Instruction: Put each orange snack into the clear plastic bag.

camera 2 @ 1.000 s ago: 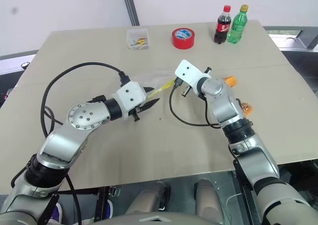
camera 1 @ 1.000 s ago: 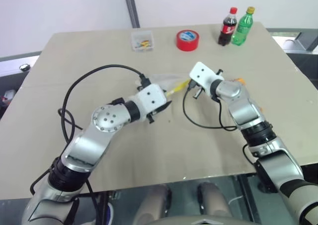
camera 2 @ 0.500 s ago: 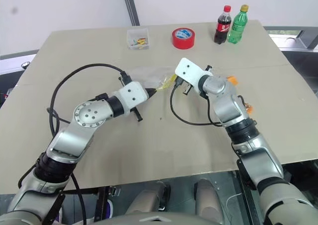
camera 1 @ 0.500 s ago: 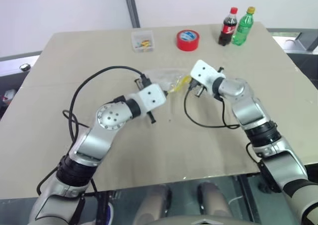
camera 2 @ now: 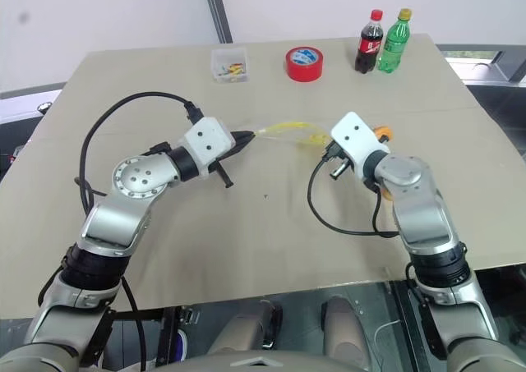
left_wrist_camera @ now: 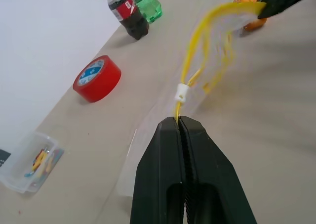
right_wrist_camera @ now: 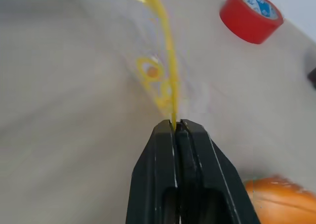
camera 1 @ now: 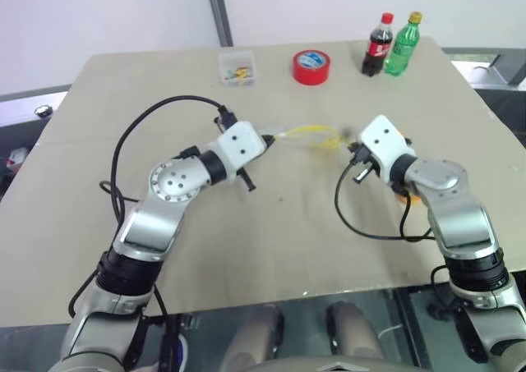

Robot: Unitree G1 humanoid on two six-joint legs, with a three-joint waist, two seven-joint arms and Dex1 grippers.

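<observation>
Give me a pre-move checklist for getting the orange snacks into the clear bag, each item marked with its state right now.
1. Left gripper shut on the clear plastic bag at the yellow seal strip: ok.
2. Right gripper shut on the strip's other end: ok.
3. Bag held up between the two grippers, off the table: ok.
4. Bag mouth open wide enough for a snack: cannot tell; in the left wrist view the strip's two sides bow apart only a little.
5. Orange snack in the bag: not ok; it lies on the table beside the right gripper.
6. A gripper free to pick up a snack: not ok; both are clamped on the bag.
</observation>
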